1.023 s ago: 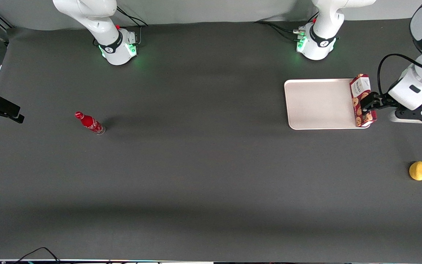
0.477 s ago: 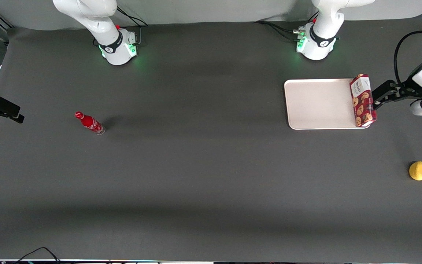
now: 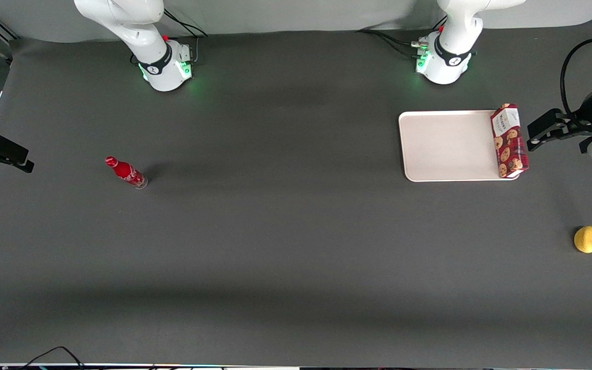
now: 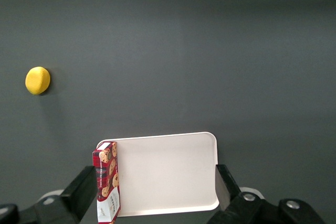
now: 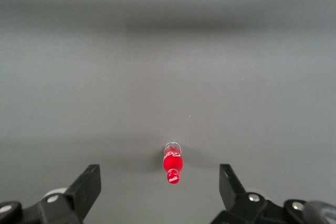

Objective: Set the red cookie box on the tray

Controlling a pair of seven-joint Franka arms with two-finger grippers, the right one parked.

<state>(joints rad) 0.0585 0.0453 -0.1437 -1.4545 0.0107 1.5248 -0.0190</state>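
Note:
The red cookie box (image 3: pixel 509 141) rests on its long narrow side on the tray (image 3: pixel 445 146), along the tray's edge nearest the working arm's end of the table. Its white text panel is in plain view of the front camera, at the box's far end. My left gripper (image 3: pixel 538 132) hangs open a short way off the box, farther toward that same end, with nothing in it. From the wrist camera I look down past both open fingers (image 4: pixel 84 190) at the cookie box (image 4: pixel 107 182) and the pale tray (image 4: pixel 168 171); the gripper (image 4: pixel 155 190) holds nothing.
A yellow round fruit (image 3: pixel 587 239) lies on the dark table nearer the front camera than the tray, also seen as the fruit (image 4: pixel 38 80). A small red bottle (image 3: pixel 125 172) lies toward the parked arm's end. Two arm bases (image 3: pixel 442 61) stand along the back edge.
The gripper has let go of the cookie box and drawn back from it toward the working arm's end. The box stays in place on the tray's edge.

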